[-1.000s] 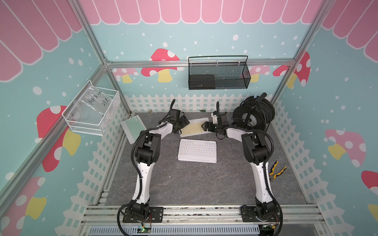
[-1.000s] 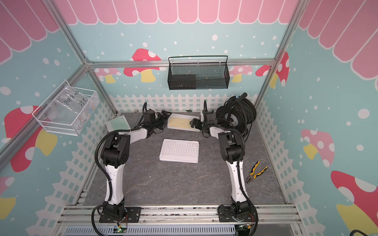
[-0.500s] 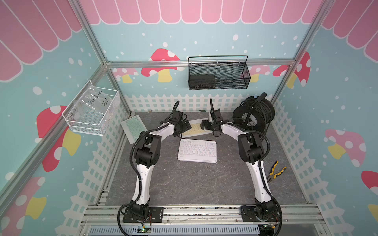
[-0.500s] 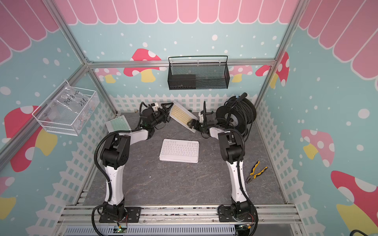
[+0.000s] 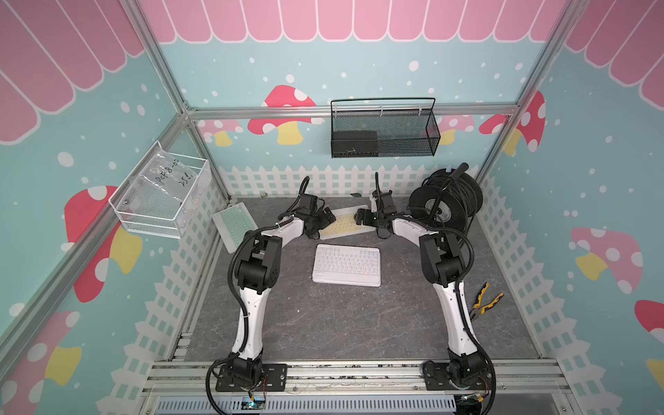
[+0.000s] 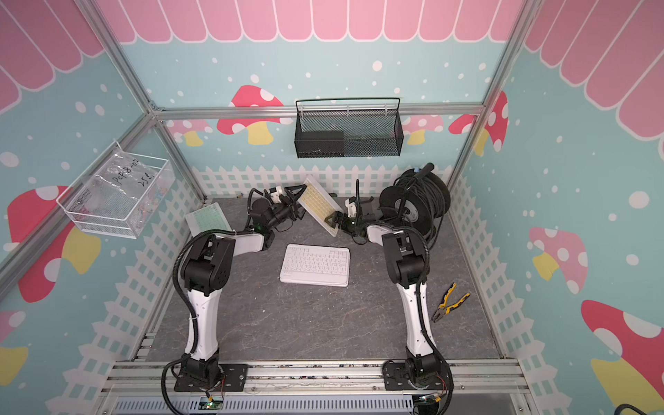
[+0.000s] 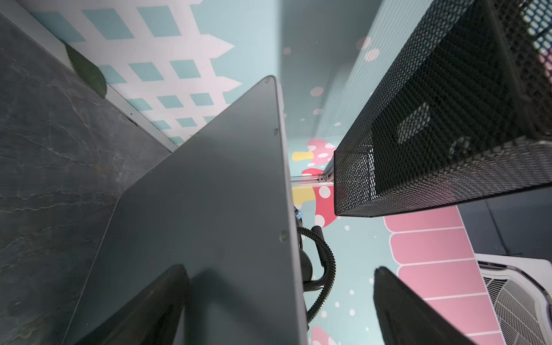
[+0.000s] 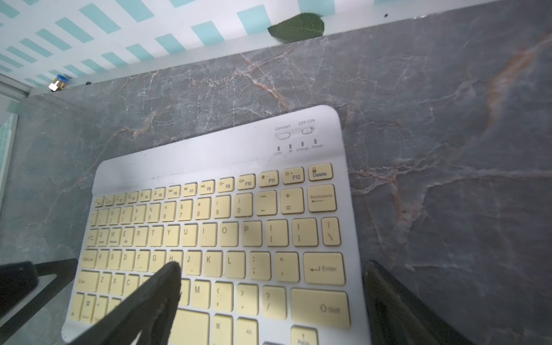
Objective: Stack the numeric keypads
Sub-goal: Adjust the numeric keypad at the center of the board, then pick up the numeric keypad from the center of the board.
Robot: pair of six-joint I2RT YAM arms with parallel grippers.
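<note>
A yellow-keyed keypad (image 6: 319, 206) sits at the back of the floor between my two grippers. In a top view it is tipped up steeply, its upper end at my left gripper (image 6: 300, 196) and its lower end at my right gripper (image 6: 332, 218). In a top view the same keypad (image 5: 343, 222) looks much flatter. The left wrist view shows its grey underside (image 7: 209, 209) next to one finger, with a clear gap to the other. In the right wrist view one finger (image 8: 167, 280) lies over the keys and the other stands just beyond the edge. Both grippers are open. A white keypad (image 5: 346, 265) lies mid-floor. A mint green one (image 5: 234, 225) leans on the left fence.
A black cable reel (image 5: 445, 204) stands at the back right, close behind my right arm. Yellow-handled pliers (image 5: 485, 300) lie by the right fence. A black mesh basket (image 5: 384, 129) hangs on the back wall and a white wire basket on the left wall. A leaf (image 8: 297, 26) lies by the back fence.
The yellow keypad lay flat a second ago; in one top view it has been tipped up on end between the grippers. Both grippers have shifted in towards it.
</note>
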